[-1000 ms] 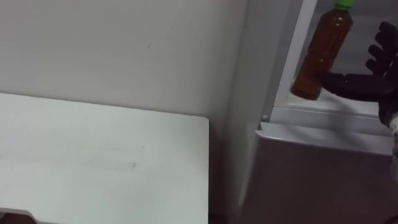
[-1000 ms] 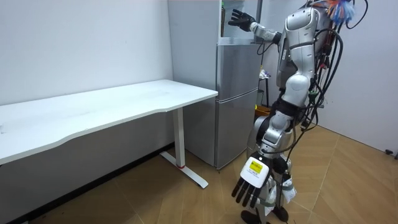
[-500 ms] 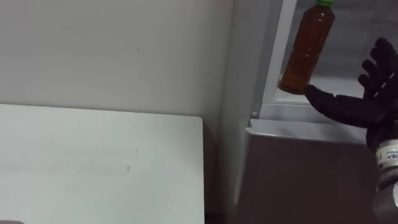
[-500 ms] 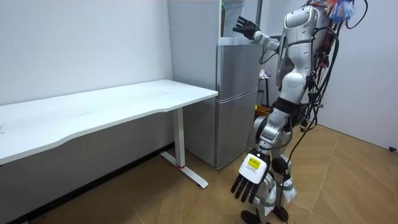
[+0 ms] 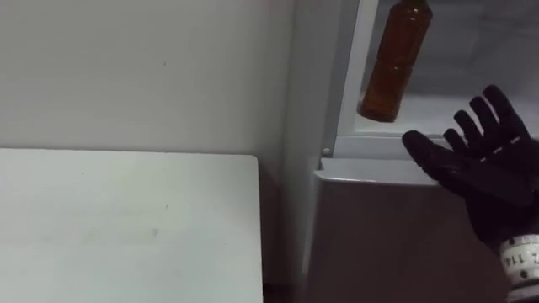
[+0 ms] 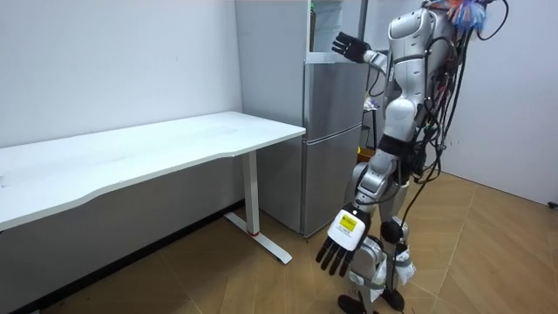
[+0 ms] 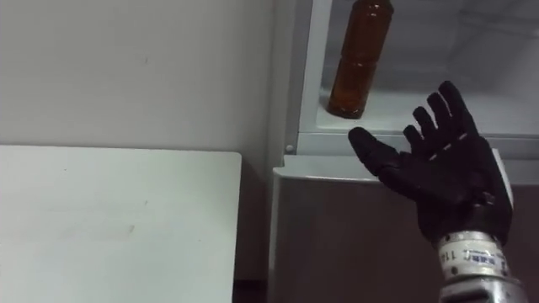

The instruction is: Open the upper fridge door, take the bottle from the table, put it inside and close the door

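Note:
A brown bottle (image 5: 394, 63) stands upright on the white shelf (image 5: 438, 128) of the open upper fridge, at its front left corner; its cap is cut off by the top of the view. My right hand (image 5: 488, 181) is open with fingers spread. It is held in front of the fridge, below and to the right of the bottle, and touches nothing. In the room view I stand facing the fridge (image 6: 331, 131) with my right hand (image 6: 350, 45) raised at the upper compartment. My left hand (image 6: 338, 246) hangs open by my leg.
The shut grey lower fridge door (image 5: 387, 244) lies under the shelf. A white table (image 5: 126, 227) stands against the wall left of the fridge, with a narrow gap between them. In the room view, wooden floor lies behind me.
My right hand has drawn back from the bottle, toward me and lower, leaving the bottle standing on the shelf. The eye view has shifted. My left arm has swung slightly.

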